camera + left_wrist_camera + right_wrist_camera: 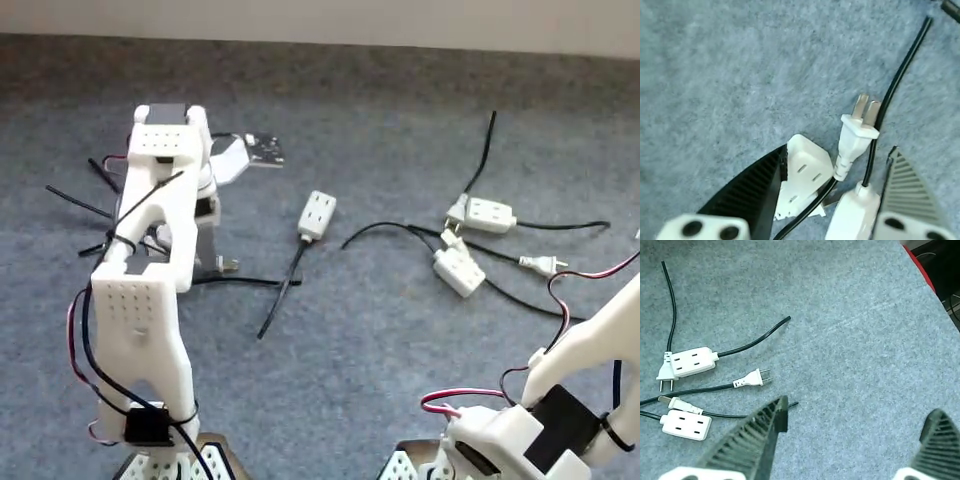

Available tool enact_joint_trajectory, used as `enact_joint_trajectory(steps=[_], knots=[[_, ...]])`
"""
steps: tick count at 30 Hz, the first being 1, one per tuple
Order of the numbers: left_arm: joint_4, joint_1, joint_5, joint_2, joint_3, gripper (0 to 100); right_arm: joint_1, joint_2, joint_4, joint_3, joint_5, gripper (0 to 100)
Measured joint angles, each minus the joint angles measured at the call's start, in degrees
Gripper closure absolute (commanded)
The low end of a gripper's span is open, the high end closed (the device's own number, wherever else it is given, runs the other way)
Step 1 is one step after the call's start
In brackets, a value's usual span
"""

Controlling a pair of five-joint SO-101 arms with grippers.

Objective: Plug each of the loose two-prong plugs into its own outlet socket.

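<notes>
We see the left end effector (839, 152) released, jaws wide apart low over the table's (400, 350) left side, with a white two-prong plug (857, 134) and an outlet socket (805, 170) lying between them. The right end effector (860, 407) is released too, at the near right. A loose plug (752, 378) lies right of the near socket (686, 424), with the far socket (690, 361) beyond it.

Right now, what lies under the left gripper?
Under the open left gripper lie a white plug with its prongs free, a socket block and a black cord, all on the carpet. The dark finger covers part of the block.
</notes>
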Motion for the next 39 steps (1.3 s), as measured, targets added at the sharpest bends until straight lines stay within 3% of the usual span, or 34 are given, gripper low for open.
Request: enact_joint_trajectory(steps=[9,25,28,34,39], knots=[[0.53,0.26,-5.89,0.79,0.44,69,0.00,0.00,0.00,0.00,0.00,59.8],[0.97,0.35,-6.07,9.93,-1.67,69,0.00,0.00,0.00,0.00,0.00,59.8],[1.14,0.35,-6.07,12.48,-4.57,75,0.00,0.00,0.00,0.00,0.00,59.8],[1.32,-0.18,-6.24,14.77,-8.79,98,0.00,0.00,0.00,0.00,0.00,59.8],[1.49,-0.26,-6.24,15.12,-12.92,98,0.00,0.00,0.00,0.00,0.00,59.8]])
